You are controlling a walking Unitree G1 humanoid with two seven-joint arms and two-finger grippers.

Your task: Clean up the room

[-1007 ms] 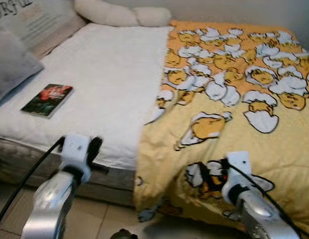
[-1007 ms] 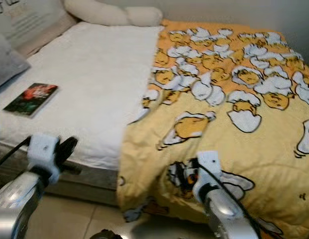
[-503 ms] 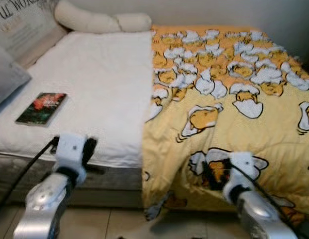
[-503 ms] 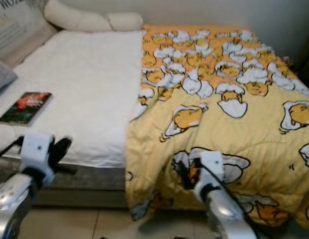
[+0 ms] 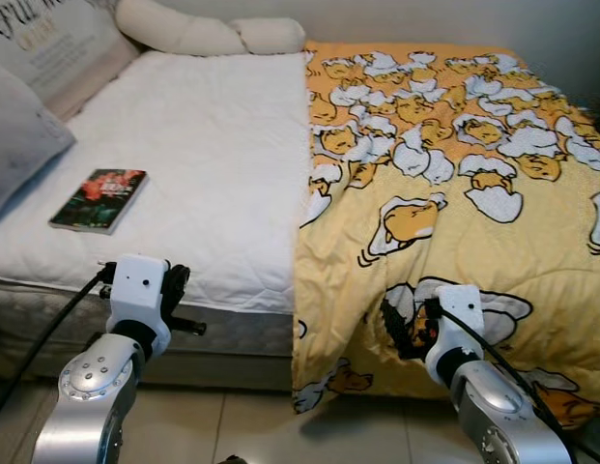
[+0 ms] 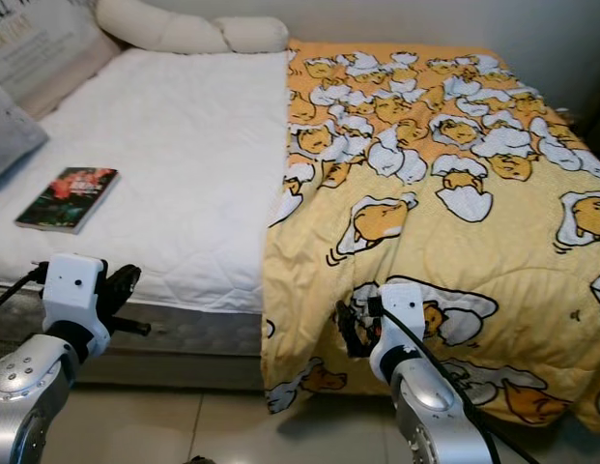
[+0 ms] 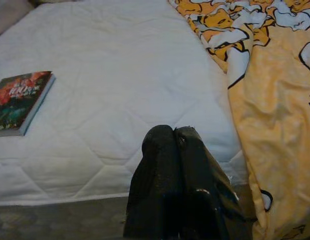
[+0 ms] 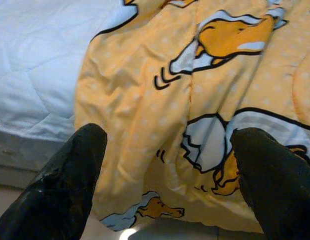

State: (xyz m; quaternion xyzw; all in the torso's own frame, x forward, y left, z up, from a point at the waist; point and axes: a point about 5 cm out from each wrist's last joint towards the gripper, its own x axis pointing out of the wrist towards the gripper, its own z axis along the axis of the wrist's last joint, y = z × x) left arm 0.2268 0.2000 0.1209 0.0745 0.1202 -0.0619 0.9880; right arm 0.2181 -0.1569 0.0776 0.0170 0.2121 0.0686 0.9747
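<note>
The yellow blanket (image 5: 454, 184) covered only half the bed, so spreading it seemed next: right gripper (image 8: 167, 165) gaped empty before its edge, left gripper (image 7: 173, 145) hung pinched together, empty.

My right gripper (image 8: 167, 165) now nearer the yellow duvet's (image 5: 454, 222) hanging edge, fingers wide apart.

Two black fingers (image 8: 70, 185) of the right end effector (image 8: 169, 175) spread wide apart, holding nothing. Between them, a yellow blanket (image 8: 164, 90) printed with cartoon egg figures, draped over the bed's edge toward the floor (image 8: 10, 200). Beside the blanket, white quilted mattress (image 8: 35, 55).
</note>
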